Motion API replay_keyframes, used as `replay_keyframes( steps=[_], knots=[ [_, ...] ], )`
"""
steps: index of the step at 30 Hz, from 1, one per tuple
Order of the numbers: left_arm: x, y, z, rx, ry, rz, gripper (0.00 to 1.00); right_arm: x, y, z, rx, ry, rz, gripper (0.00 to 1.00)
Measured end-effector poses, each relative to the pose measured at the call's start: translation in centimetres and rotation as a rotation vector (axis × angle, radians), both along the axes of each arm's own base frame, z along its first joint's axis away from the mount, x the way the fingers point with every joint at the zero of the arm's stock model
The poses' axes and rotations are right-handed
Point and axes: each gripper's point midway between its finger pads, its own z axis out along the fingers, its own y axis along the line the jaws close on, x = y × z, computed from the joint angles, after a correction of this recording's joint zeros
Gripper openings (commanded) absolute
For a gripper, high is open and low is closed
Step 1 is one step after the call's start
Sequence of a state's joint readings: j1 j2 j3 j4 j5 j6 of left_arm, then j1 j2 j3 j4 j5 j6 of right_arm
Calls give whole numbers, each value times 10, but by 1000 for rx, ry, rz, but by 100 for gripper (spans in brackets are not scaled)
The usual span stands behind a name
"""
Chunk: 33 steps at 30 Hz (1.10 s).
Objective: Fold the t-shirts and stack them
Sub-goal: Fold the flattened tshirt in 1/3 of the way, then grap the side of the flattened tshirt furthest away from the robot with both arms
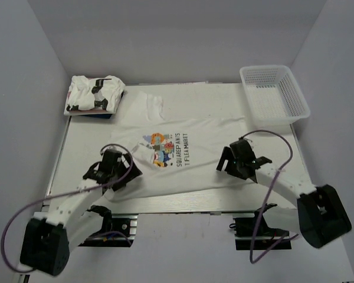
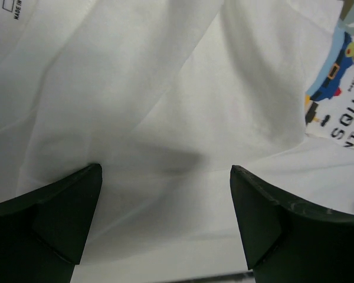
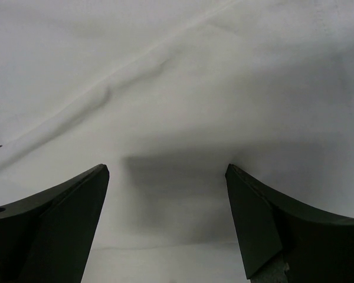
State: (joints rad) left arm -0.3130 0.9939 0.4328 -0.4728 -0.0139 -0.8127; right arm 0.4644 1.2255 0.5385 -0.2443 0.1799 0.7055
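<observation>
A white t-shirt (image 1: 189, 127) with a colourful cartoon print and dark lettering lies spread flat across the table. My left gripper (image 1: 119, 171) is open, just above its near left edge; the left wrist view shows the cloth (image 2: 165, 118) between the spread fingers (image 2: 59, 218). My right gripper (image 1: 235, 159) is open above the shirt's near right part; the right wrist view shows plain white cloth (image 3: 165, 88) between its fingers (image 3: 265, 224). A folded white t-shirt (image 1: 94, 93) with black marks lies at the back left on a dark blue board.
A white plastic mesh basket (image 1: 274, 93) stands at the back right corner. White walls enclose the table on three sides. The table's near edge (image 1: 183, 203) runs a little nearer to me than both grippers.
</observation>
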Motion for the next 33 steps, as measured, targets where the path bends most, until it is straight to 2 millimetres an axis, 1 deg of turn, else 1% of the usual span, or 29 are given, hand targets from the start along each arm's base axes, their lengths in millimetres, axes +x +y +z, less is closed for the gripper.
replay_keyframes(
  steps=[1,2,4,5,6,8,9,11,12,13,15,16,18,21,23,28,31,33],
  knots=[
    [-14,-1,0,-35,4,4,100,-14,-1,0,4,15,11,88],
    [-23,-4,3,-73,-7,4,100,-25,-1,1,8,29,24,90],
    [-41,-10,8,-151,-17,2,100,-49,-4,4,0,66,55,90],
    [-50,-12,10,-176,-2,1,100,-56,-4,7,-2,71,75,90],
    [-52,-14,18,-199,-24,0,100,-61,-3,12,-1,62,98,90],
    [-54,-15,32,-210,-19,1,100,-64,-1,22,0,33,141,90],
    [-52,-15,40,-210,-20,0,100,-62,2,27,3,17,159,90],
    [-41,-19,54,-205,-25,-14,100,-53,8,37,10,-23,183,90],
    [-33,-23,59,-204,-24,-27,100,-48,11,41,15,-40,189,90],
    [-25,-27,58,-200,-13,-44,100,-44,14,44,20,-55,193,90],
    [-13,-34,51,-189,26,-73,100,-35,19,47,28,-83,198,90],
    [-9,-37,43,-177,53,-87,100,-32,21,47,29,-93,199,90],
    [-4,-42,29,-161,98,-113,100,-26,22,47,24,-105,197,90],
    [1,-49,18,-143,124,-149,100,-20,21,45,4,-112,190,90],
    [8,-55,18,-139,109,-167,100,-17,21,45,-4,-116,187,90],
    [34,-72,16,-143,70,-201,100,-10,21,46,-14,-132,175,90],
    [52,-84,15,-138,56,-220,100,-8,20,47,-20,-140,168,90],
    [65,-89,19,-121,38,-228,100,-7,20,48,-20,-143,167,90]
  ],
)
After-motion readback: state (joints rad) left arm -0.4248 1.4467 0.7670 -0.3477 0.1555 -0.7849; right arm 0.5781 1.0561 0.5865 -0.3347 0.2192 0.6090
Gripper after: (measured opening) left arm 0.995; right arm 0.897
